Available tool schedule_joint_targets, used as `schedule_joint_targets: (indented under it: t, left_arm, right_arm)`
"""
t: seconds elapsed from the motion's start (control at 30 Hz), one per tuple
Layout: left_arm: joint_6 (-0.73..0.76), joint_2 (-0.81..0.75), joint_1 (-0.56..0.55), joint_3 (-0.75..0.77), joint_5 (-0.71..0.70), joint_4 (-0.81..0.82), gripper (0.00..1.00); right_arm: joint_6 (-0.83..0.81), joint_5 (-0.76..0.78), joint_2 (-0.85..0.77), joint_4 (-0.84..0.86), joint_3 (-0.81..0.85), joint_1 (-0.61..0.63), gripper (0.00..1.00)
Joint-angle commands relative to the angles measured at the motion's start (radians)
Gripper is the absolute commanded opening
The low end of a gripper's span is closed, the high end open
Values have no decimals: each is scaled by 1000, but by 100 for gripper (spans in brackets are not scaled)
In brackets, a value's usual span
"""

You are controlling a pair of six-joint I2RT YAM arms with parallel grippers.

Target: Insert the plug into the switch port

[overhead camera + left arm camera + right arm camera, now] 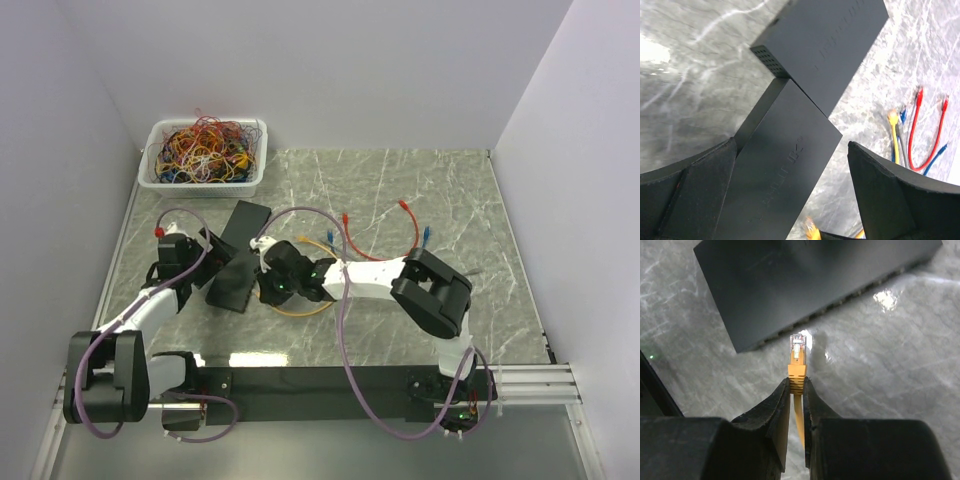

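Note:
A black switch [232, 283] lies flat on the marble table, with a second black switch [246, 224] just behind it. My left gripper [208, 262] is open and straddles the nearer switch [780, 170]; its left pad [705, 180] is against the switch's edge and its right pad [880, 185] stands clear. My right gripper [797, 382] is shut on the orange plug [797, 357] of a yellow cable [300, 310]. The plug's clear tip points at the switch's port side [790, 335], a short gap away. The plug also shows in the left wrist view [811, 230].
A white bin [160, 180] full of tangled coloured cables stands at the back left. Loose red [375, 235] and blue [425, 238] patch cables lie mid-table right of the switches, and also show in the left wrist view [920, 130]. White walls enclose the table.

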Motion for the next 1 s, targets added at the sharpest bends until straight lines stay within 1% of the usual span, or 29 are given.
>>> schedule_joint_targets:
  t: [0.0, 0.03, 0.07, 0.23, 0.43, 0.63, 0.83, 0.97]
  left_arm:
    - [3, -1, -16, -8, 27, 61, 98]
    - [3, 6, -16, -8, 29, 72, 98]
    - [4, 13, -42, -5, 27, 78, 98]
    - [15, 59, -59, 2, 30, 113, 98]
    - [15, 90, -90, 4, 27, 159, 97]
    - [-2, 30, -107, -13, -31, 112, 98]
    - [18, -10, -107, 19, -90, 8, 98]
    - [20, -33, -107, 12, -123, -9, 99]
  right_arm:
    - [-11, -7, 35, -12, 61, 14, 0]
    - [-13, -2, 45, -13, 67, 16, 0]
    - [-14, -1, 53, -35, 76, 16, 0]
    - [-8, 5, 82, -67, 111, 28, 0]
    - [-6, 33, 49, -72, 91, 36, 0]
    - [-5, 34, 36, -73, 70, 45, 0]
    - [0, 88, 21, -101, 47, 62, 0]
    - [1, 107, 12, -113, 41, 63, 0]
